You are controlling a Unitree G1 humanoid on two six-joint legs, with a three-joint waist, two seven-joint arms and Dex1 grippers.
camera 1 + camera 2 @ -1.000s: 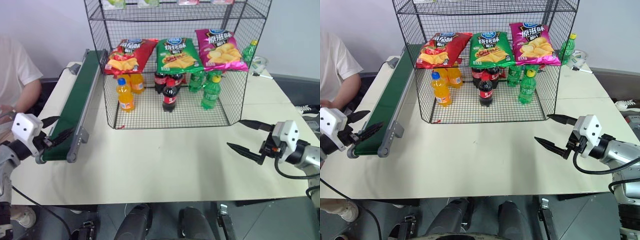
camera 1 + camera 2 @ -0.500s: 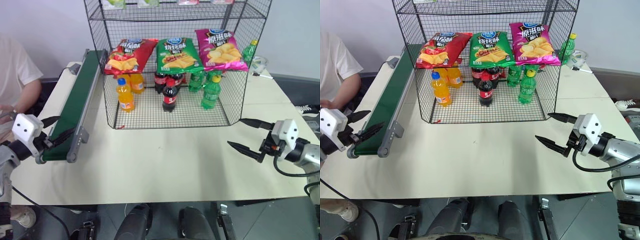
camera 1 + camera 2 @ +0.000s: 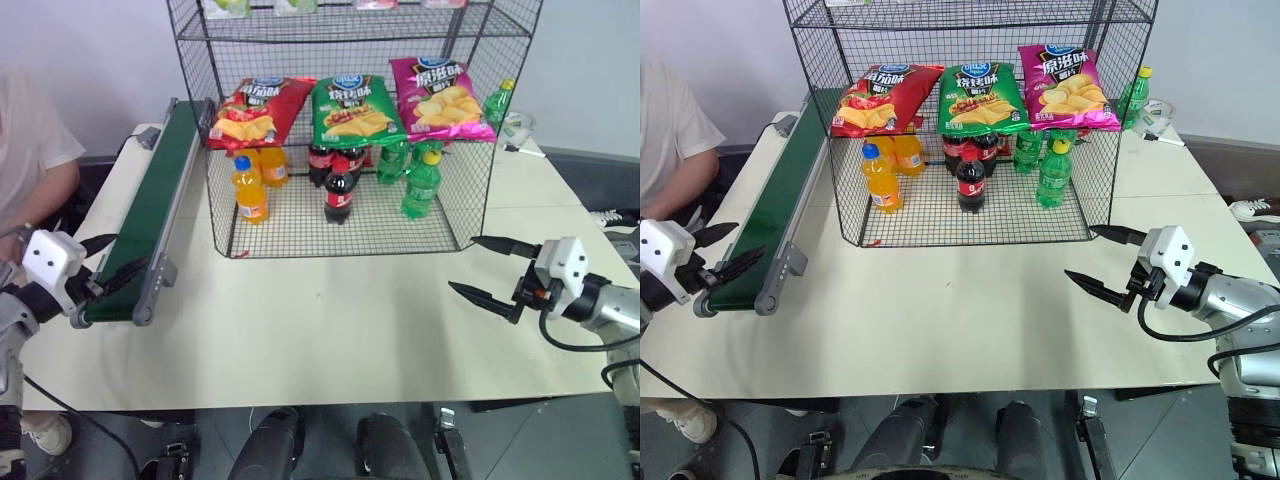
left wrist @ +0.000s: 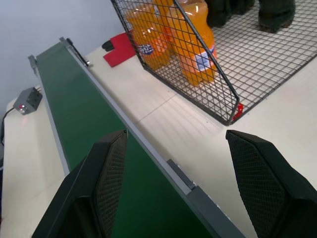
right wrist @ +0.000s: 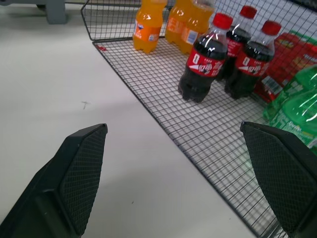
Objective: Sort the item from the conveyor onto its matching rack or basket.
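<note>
The left gripper (image 3: 718, 250) stands with its two black fingers spread wide and nothing between them, positioned over the near end of the conveyor (image 3: 150, 215). In the left wrist view, one finger (image 4: 101, 173) lies above the green belt and the other above the cream table (image 3: 320, 320) beside the grey rail.

The right gripper (image 3: 485, 270) is likewise spread wide and empty, held above the table near the front right corner of the rack (image 3: 200, 130). Its fingers (image 5: 79, 168) frame the rack's bottom tier in the right wrist view.

The conveyor runs along the rack's left side, and its belt carries nothing.

The red crisp bag (image 3: 255, 110) lies on the rack's middle tier, at the left end. A green bag (image 3: 355, 108) lies beside it in the centre, and a pink bag (image 3: 440, 97) at the right.

The bottom tier holds orange bottles (image 3: 250, 185), cola bottles (image 5: 205, 62) and green bottles (image 3: 420, 180).

A person's arm (image 3: 40, 190) is visible beyond the left gripper.
</note>
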